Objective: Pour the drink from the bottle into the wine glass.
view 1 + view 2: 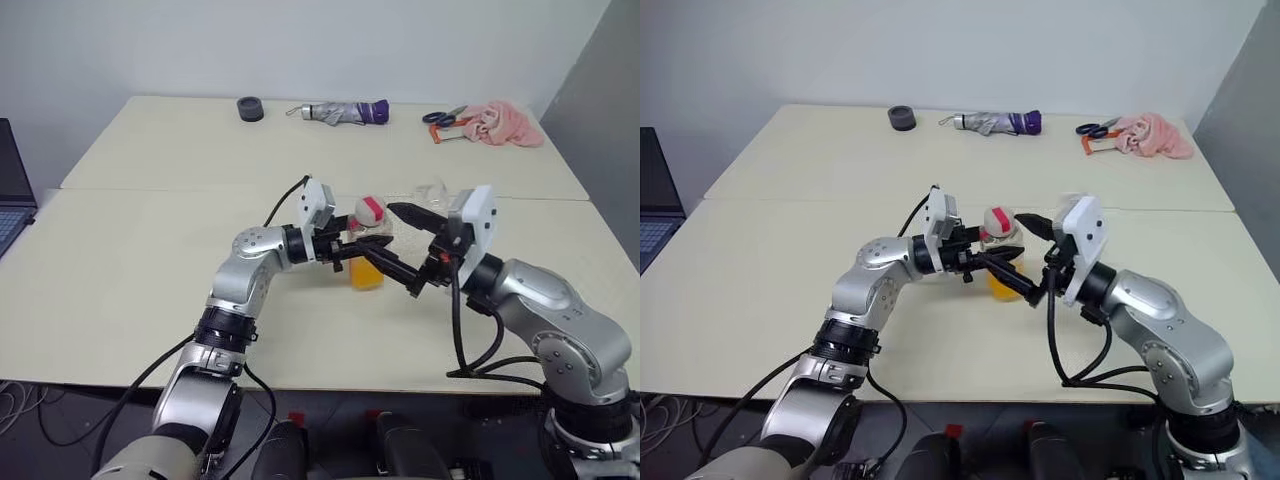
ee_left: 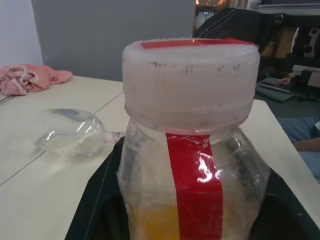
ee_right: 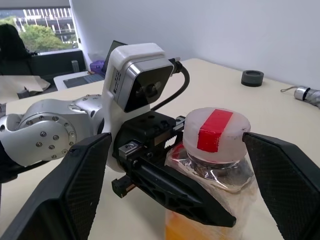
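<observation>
You are handling one small clear plastic bottle [image 1: 366, 248], and your left end effector [image 1: 1002, 258] is clamped on its body just under the shoulder, holding it upright over the surface [image 1: 120, 290] near the front middle, between your two arms. Treat that bottle as light and thin-walled: judging by the crinkled plastic in the left wrist view, the sides will likely give under a hard squeeze, and the film is glossy enough to slip, so the squarish flat sides below the shoulder are the place to grip. The orange-yellow drink [image 1: 367, 275] fills only the lower part, so most of the weight sits low and will shift toward the neck as you tip. The red-and-white cap [image 3: 216, 134] is still on, wide and ridged at its edge, a fair hold for twisting. Your right end effector [image 3: 175, 165] stands wide apart with a finger on either side of the cap, touching nothing yet. The one wine glass [image 2: 75, 134] is lying on its side on the surface behind the bottle, toward the right arm; it is thin, rigid and brittle and will roll on its bowl, so take it by the stem and stand it up before any pouring. By count: one bottle, one cap, one glass, two end effectors; farther back lie one folded umbrella [image 1: 340, 112], one dark round roll [image 1: 250, 108], one pair of scissors [image 1: 443, 117] and one pink cloth [image 1: 500, 124].
</observation>
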`<state>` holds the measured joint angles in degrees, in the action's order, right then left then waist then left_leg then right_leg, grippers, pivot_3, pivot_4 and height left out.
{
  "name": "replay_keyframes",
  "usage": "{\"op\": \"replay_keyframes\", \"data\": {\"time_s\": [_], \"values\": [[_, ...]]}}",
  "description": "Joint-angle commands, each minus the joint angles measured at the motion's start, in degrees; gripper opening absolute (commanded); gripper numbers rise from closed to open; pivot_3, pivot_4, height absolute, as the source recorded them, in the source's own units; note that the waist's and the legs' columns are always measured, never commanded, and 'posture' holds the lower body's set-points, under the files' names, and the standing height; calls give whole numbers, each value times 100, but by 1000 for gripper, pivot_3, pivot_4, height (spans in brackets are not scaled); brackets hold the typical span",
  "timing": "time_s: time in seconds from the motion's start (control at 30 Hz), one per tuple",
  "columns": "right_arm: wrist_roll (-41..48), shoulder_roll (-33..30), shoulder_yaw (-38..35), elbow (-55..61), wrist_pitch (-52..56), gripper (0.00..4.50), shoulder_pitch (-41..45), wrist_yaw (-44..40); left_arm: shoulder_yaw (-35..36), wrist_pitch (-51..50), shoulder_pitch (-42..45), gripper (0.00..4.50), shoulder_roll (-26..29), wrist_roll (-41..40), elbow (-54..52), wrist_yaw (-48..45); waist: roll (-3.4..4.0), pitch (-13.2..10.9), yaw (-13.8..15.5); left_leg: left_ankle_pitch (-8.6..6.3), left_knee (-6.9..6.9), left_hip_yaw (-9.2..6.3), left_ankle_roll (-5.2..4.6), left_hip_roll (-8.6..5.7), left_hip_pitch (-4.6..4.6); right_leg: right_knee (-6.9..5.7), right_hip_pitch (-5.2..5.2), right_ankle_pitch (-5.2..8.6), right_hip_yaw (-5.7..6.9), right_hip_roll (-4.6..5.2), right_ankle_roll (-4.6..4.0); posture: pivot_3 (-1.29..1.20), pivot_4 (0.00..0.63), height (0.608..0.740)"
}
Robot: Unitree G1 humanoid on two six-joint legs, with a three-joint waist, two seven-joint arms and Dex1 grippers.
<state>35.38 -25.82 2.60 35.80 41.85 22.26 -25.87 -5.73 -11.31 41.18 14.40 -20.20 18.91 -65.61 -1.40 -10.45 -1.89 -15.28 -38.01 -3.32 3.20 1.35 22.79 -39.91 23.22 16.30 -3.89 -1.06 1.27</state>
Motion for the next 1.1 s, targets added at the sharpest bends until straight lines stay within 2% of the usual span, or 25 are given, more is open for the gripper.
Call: {"op": "replay_keyframes", "data": {"time_s": [0.03,0.4,0.5,0.63,0.7,0.93,1.0,1.1], "values": [[-214,115,98,-26,-138,4500,281,141,-119,325,188,1901,-67,10,-52,-248,0,0,4,0,0,0,0,0,1,0,0,0,0,0,0,0,150,740],[-661,358,229,-310,-116,4500,471,299,-131,738,261,1901,-203,159,206,-237,0,0,5,0,-2,0,0,0,5,1,2,0,0,1,0,0,150,740],[-741,352,225,-345,-64,3965,450,328,-98,780,302,1901,-241,154,236,-220,0,0,5,0,-2,0,-1,-1,5,2,2,0,-1,1,0,0,150,740],[-617,428,156,-322,-121,2526,421,230,-106,784,282,1901,-231,145,243,-274,0,0,4,0,-1,0,-1,0,5,2,2,0,-1,1,0,0,150,740],[-548,464,131,-344,-214,1949,409,123,-115,749,257,1901,-212,127,215,-319,0,0,4,0,-1,0,-1,0,5,2,2,0,0,1,0,0,150,740],[-142,-87,299,-979,-703,1950,754,-1890,-125,415,216,1894,-132,-54,-47,-619,4,-2,1,0,-1,0,-1,-2,5,2,2,0,1,0,0,0,150,740],[-207,-467,532,-1527,-804,1950,1254,-2880,-144,251,236,1892,-59,-119,-192,-793,7,-4,-2,-1,-2,1,-2,-2,4,2,2,0,2,0,0,0,150,740],[-489,-537,723,-2222,-1088,1950,1746,-3402,-162,160,259,1887,22,-138,-289,-904,7,-5,-21,-1,2,1,-3,2,-1,3,2,0,2,-4,-1,0,150,740]]}}
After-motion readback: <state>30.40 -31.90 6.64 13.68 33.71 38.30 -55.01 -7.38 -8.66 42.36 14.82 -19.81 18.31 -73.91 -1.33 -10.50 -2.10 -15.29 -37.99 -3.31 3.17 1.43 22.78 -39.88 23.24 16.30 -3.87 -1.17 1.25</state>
